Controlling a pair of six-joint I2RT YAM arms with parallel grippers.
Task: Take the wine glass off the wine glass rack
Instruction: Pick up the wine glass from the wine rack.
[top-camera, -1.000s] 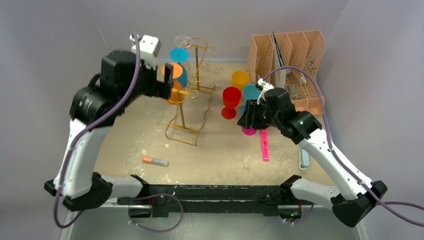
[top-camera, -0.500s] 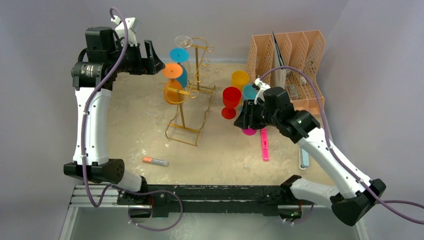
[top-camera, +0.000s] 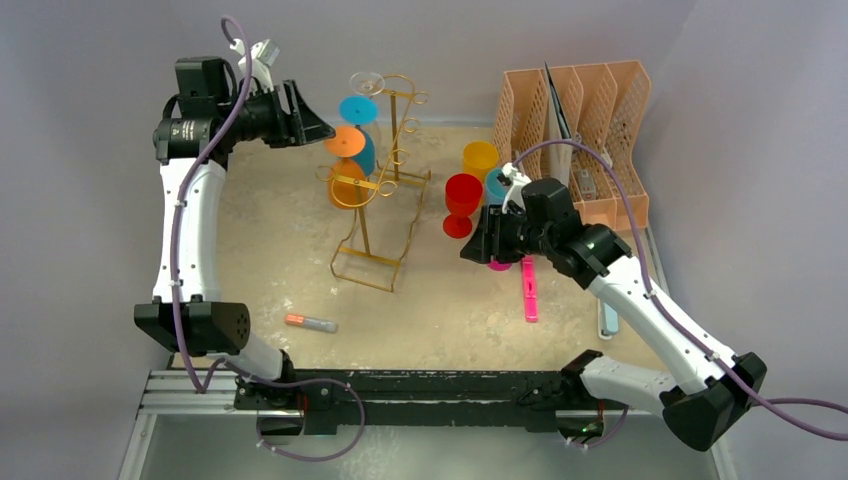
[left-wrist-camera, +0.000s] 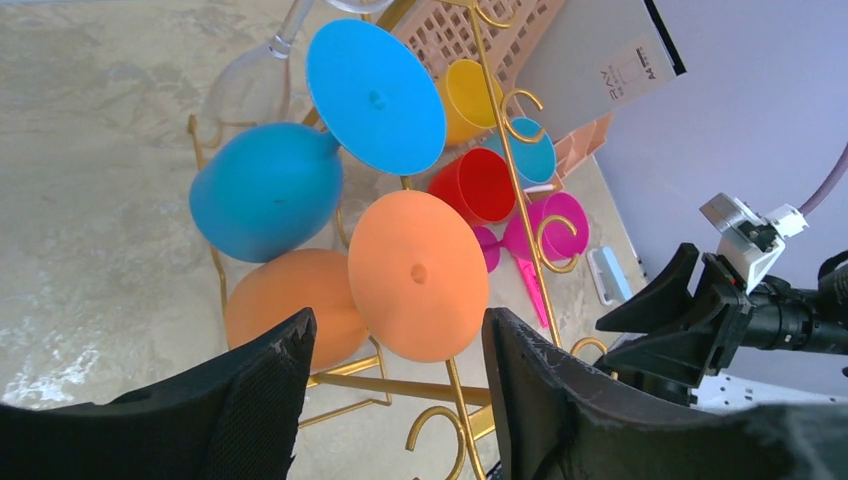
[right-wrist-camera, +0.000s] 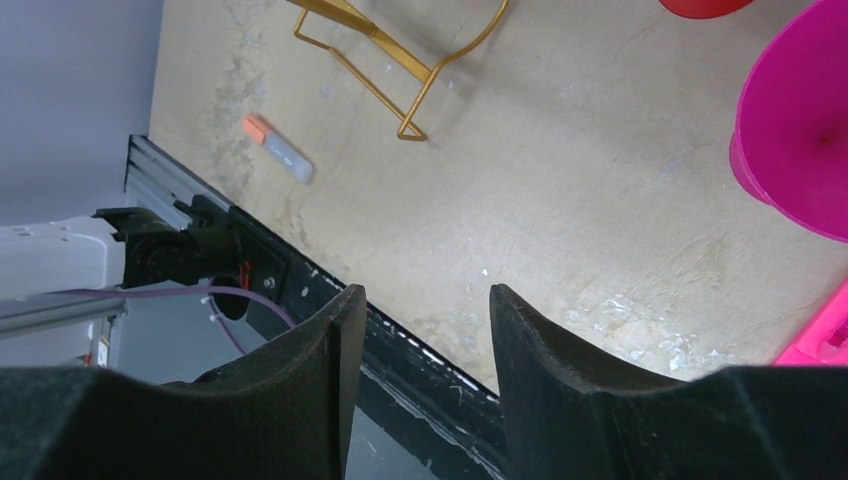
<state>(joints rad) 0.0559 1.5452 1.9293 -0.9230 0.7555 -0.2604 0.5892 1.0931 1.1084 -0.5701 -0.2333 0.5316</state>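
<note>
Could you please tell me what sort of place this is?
Probably a robotics lab test cell: two arms bolted to a rail at the table edge, plain grey walls, staged props like the wine glass rack.

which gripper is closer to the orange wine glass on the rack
Left. The left gripper hangs just left of the orange wine glass, its base facing the open jaws. The right gripper is well off to the right, beside the magenta glass.

Gold wire rack (top-camera: 361, 230). Hung on it: blue glass (left-wrist-camera: 265, 190), orange glass (left-wrist-camera: 415, 275), clear glass (top-camera: 366, 82). Right of the rack: red glass (top-camera: 463, 192), yellow cup (top-camera: 480, 157), magenta glass (right-wrist-camera: 800, 140), pink marker (top-camera: 528, 290), peach perforated organiser (top-camera: 600, 95). Beneath the rack: mottled beige table (top-camera: 440, 300). Near the rack's base: orange-and-grey marker (top-camera: 310, 322).
</note>
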